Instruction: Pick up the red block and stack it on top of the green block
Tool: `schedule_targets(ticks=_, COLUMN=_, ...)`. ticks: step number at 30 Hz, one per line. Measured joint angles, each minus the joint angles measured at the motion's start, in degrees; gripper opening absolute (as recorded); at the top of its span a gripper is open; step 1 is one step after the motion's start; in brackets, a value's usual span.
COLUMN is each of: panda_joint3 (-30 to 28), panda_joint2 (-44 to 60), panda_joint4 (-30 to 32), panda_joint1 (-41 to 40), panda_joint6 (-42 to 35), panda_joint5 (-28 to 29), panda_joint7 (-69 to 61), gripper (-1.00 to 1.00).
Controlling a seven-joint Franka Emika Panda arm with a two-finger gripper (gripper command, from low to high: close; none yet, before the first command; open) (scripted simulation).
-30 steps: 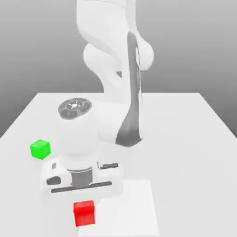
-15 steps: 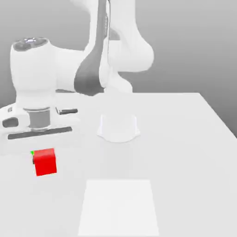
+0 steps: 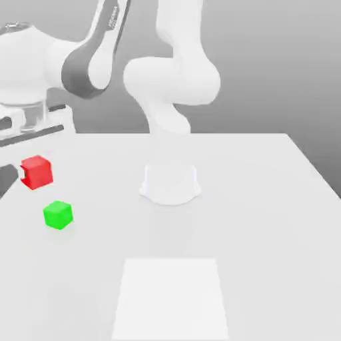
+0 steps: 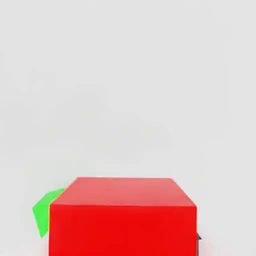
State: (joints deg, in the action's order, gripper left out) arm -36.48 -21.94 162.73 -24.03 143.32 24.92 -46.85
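The red block [image 3: 38,170] hangs in the air at the exterior view's far left, with my gripper [image 3: 30,174] shut on it. The green block [image 3: 58,214] rests on the white table just below it and slightly toward the exterior view's right. In the hand view the red block [image 4: 122,217] looms large and close, and a corner of the green block [image 4: 46,212] peeks out from behind one side of it. The two blocks are apart, not touching.
My arm's white base [image 3: 170,183] stands in the middle of the table [image 3: 266,220]. A flat, paler square patch [image 3: 171,300] lies on the surface near the front edge. The arm's upper links arch over the table's back left.
My hand has swung from the front of the table to the exterior view's left, carrying the red block. The block now sits higher, above the green block, which has not moved.
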Motion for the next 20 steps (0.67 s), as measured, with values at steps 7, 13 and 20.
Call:
schedule_targets(ticks=7, panda_joint3=-9.26, panda_joint2=2.9, panda_joint4=4.96, panda_joint1=-0.91, panda_joint6=7.69, panda_joint5=4.08, panda_joint7=-17.4, gripper=-1.0)
schedule_targets(ticks=13, panda_joint3=-15.01, panda_joint2=15.94, panda_joint4=5.67, panda_joint1=7.56, panda_joint6=20.57, panda_joint5=-9.2, panda_joint7=-27.56, gripper=-1.0)
schedule_targets(ticks=20, panda_joint3=-14.98, panda_joint2=15.94, panda_joint4=5.67, panda_joint1=7.53, panda_joint6=20.47, panda_joint5=-9.23, panda_joint7=-27.59, gripper=1.0)
